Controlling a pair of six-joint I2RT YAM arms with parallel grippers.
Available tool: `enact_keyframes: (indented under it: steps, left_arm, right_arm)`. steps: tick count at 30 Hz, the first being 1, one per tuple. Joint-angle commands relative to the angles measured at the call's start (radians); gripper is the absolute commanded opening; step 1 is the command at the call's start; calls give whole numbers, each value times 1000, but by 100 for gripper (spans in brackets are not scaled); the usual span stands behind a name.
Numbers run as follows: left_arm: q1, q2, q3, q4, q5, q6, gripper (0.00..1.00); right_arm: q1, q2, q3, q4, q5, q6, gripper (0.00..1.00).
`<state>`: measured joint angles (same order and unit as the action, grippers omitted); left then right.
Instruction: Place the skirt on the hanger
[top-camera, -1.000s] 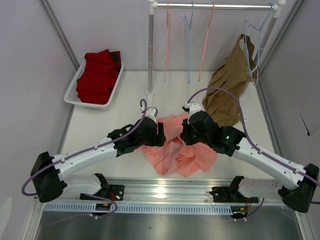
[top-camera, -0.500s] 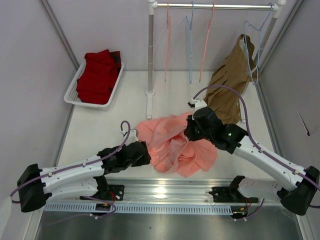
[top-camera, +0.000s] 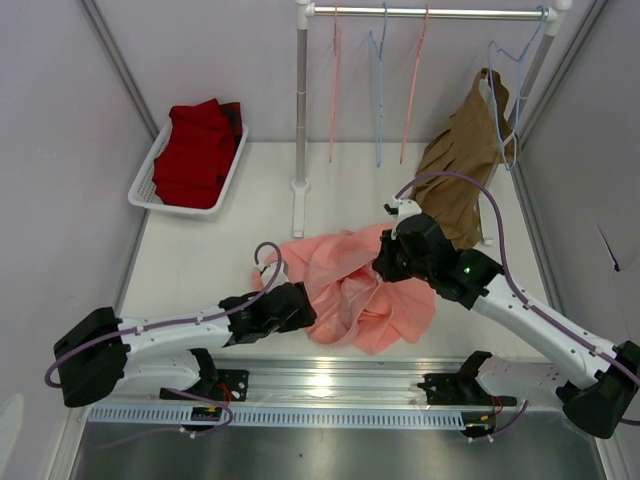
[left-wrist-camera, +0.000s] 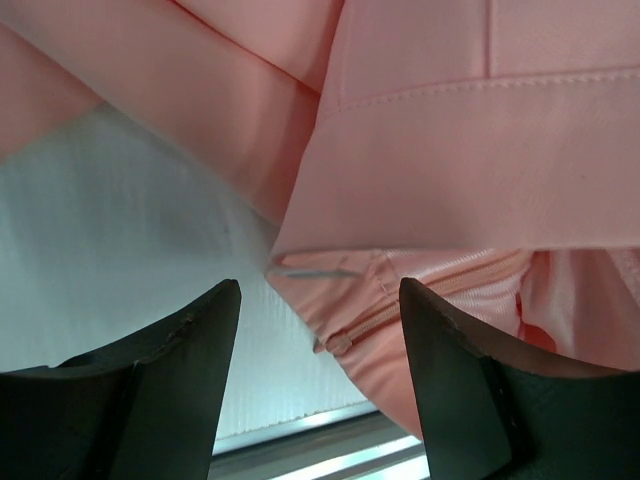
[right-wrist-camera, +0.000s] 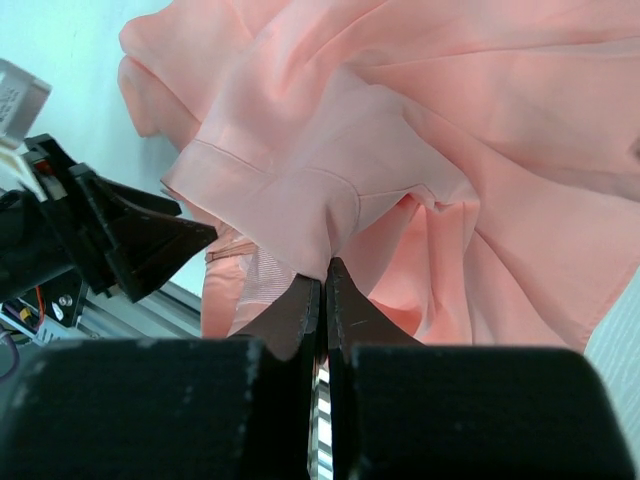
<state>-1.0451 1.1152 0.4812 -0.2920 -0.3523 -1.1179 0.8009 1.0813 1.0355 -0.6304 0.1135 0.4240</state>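
The left gripper (left-wrist-camera: 320, 290), up at the cloth beside its partner a second ago, has dropped back to the near left and now edges in again. Its fingers are spread and empty, aimed at the waistband. The big salmon-pink pleated skirt (top-camera: 350, 290) lies heaped on the white table (top-camera: 200, 250), spread further left than before. The right gripper (right-wrist-camera: 322, 280) stays pinched on a fold, drawn slightly far and right. It looks like a regrasp. The thin salmon-pink wire hanger (top-camera: 408, 110) still hangs untouched on the far rail (top-camera: 440, 13).
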Motion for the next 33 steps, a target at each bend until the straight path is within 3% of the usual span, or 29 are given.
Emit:
enact_keyframes:
  steps: [1, 4, 7, 11, 16, 19, 22, 23, 25, 27, 33]
  left_arm:
    - [26, 51, -13, 97, 7, 9, 70]
    - [42, 63, -30, 154, 1, 29, 69]
    - [60, 83, -39, 224, 28, 58, 61]
    - [74, 115, -30, 296, 65, 101, 33]
    - [115, 43, 28, 308, 122, 194, 0]
    - [169, -49, 103, 220, 197, 289, 0]
    - [223, -123, 279, 110, 279, 401, 0]
    - [247, -132, 424, 35, 315, 429, 0]
    - [258, -127, 540, -53, 332, 504, 0]
    - [260, -98, 766, -166, 345, 558, 0]
    - [261, -14, 1205, -351, 377, 587, 0]
  right_arm:
    - [-12, -29, -6, 32, -23, -21, 0]
    - [-20, -35, -9, 32, -31, -24, 0]
    - [-29, -34, -14, 32, -32, -28, 0]
    - [-48, -38, -18, 38, -38, -36, 0]
    - [-101, -44, -2, 25, -61, -54, 0]
    - [-140, -47, 43, -3, -63, -74, 0]
    - [-189, -54, 127, -29, -61, -97, 0]
    - [-199, -54, 156, -35, -70, -103, 0]
    - [-225, -49, 257, -52, -80, -119, 0]
    - [-236, -24, 381, -71, -89, -131, 0]
    - [-246, 28, 630, -112, -127, -148, 0]
